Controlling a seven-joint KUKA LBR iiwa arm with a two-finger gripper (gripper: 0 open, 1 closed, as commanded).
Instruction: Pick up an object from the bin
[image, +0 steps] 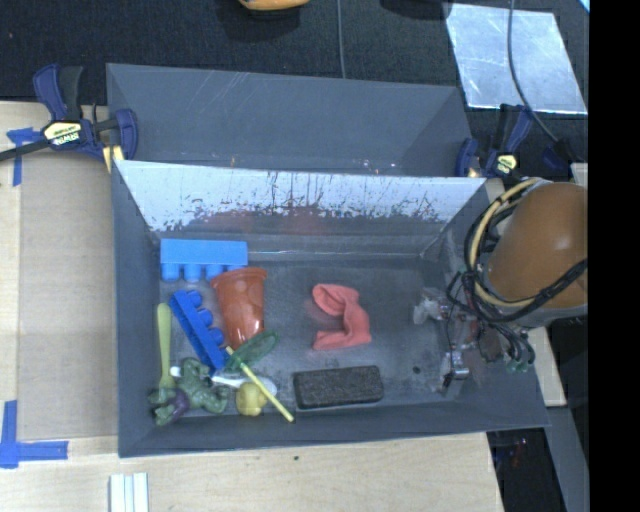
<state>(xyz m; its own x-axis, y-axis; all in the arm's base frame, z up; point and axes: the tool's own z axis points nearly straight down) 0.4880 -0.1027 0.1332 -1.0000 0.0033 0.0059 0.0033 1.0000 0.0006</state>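
Observation:
My gripper hangs low over the bin floor at the right side, by the right wall. Its two metal fingertips stand apart, so it is open, with bare floor between them. The nearest loose thing is a dark grey rectangular sponge block, lying flat at the front, to the gripper's left. A crumpled pink-red soft piece lies in the middle of the bin, further left. The gripper touches neither of them.
On the left side lie an orange-red cup, a flat blue toothed block, a blue comb-like bar and a yellow-green stick. A heap of green toy pieces with a yellow stick fills the front left corner.

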